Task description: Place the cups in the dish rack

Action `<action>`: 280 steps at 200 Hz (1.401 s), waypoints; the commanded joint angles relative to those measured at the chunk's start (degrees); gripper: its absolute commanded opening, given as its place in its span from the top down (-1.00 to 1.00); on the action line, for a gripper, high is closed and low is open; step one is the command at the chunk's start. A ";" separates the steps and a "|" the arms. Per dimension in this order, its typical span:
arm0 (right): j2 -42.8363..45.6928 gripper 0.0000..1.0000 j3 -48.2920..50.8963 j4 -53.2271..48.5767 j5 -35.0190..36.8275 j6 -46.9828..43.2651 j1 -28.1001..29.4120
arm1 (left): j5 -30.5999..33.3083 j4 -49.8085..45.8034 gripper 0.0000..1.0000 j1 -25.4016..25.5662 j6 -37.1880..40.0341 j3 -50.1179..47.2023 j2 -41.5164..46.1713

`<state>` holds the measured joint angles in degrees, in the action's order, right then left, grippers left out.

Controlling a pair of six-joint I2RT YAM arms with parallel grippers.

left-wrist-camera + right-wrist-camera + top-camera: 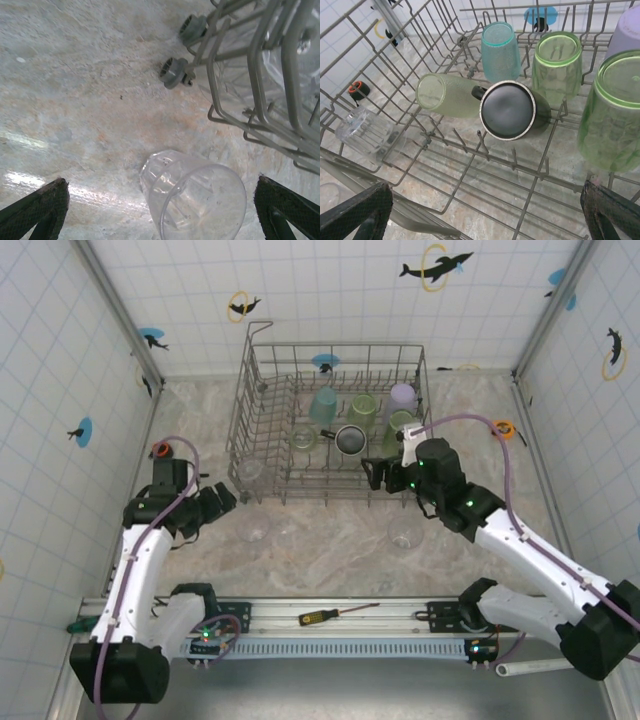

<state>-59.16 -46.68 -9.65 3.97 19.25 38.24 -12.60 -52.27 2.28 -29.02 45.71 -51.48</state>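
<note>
The marbled beige stone-look counter [330,560] carries a large grey wire dish rack [262,410] towards its far side, resting on small grey wheels [175,72]. In front of the rack, a clear ribbed tumbler [256,530] sits on the bare surface to the left and a second clear tumbler [405,533] to the right, well apart. A small orange tape measure [160,450] lies near the left wall and another orange tape measure [503,428] near the right wall.

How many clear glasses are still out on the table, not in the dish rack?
2. The left glass sits just before the dish rack's near left corner; the right glass before its near right end. The arms may hide others.
</note>
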 commanded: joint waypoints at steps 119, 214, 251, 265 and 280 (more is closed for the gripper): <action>-1.00 -1.00 0.43 1.10 -0.39 3.56 -0.06 | 8.63 0.90 -0.72 11.06 -2.29 -4.43 -3.64; -0.97 -1.00 0.27 0.87 -0.01 3.27 -0.09 | 8.13 5.86 0.80 14.85 -4.38 -7.85 -7.65; -0.39 -1.00 0.27 0.44 0.32 3.03 -0.14 | 7.59 5.02 1.00 14.93 -3.77 -5.78 -8.11; -0.10 -1.00 0.12 0.10 0.33 2.91 -0.13 | 5.41 4.38 1.00 14.94 -3.52 -4.43 -7.81; 0.07 -1.00 -0.15 -0.27 0.42 2.74 -0.19 | 1.89 4.37 1.00 14.93 -3.24 -2.45 -6.67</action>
<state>-60.16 -46.70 -9.69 3.42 22.41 38.24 -5.80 -47.18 16.95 -33.04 38.92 -59.37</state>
